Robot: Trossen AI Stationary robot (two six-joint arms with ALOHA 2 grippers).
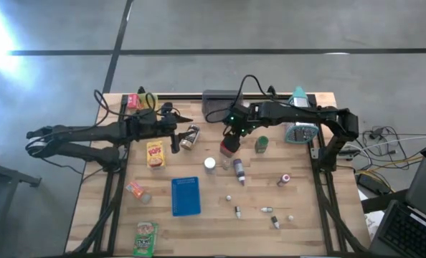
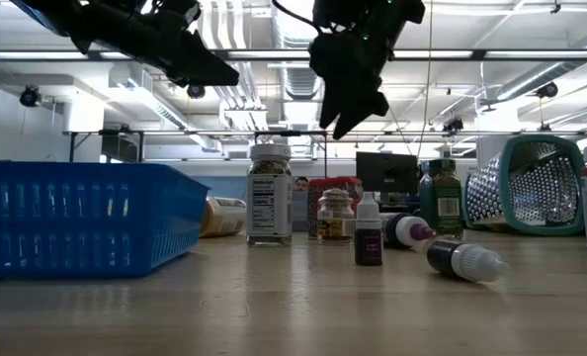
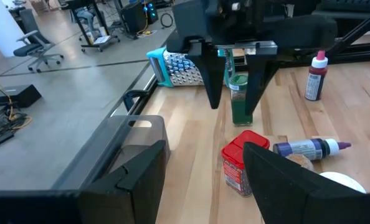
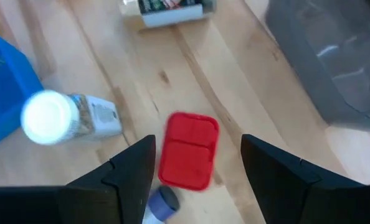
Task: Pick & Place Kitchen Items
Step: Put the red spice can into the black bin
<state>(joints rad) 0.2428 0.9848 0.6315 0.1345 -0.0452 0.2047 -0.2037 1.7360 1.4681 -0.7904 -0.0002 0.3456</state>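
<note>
Because the right gripper hangs in the high view directly over a red-lidded container crowded by a white-capped jar and a lying dropper bottle, a slightly off-line descent would likely knock a neighbour rather than straddle the target; the left gripper waits over the wooden surface beside a tipped jar and a yellow packet, with a blue tray nearer the front edge. In the low view the right gripper's jaws hang spread well above the surface, while a tall label-wrapped jar and a small dark bottle stand upright and another dropper bottle lies on its round side, apt to roll if nudged; the tray's wall is open plastic mesh. In the left wrist view its own jaws, standing apart, hold nothing, and beyond them the red container shows as a squat ribbed tub with a hinged lid, a green glassy bottle behind it. In the right wrist view the lid is a smooth, glossy rounded rectangle lying between the parted jaws but nearer one side, so an uncentred closing could push or tip the tub; the white-capped jar lies just beside.
</note>
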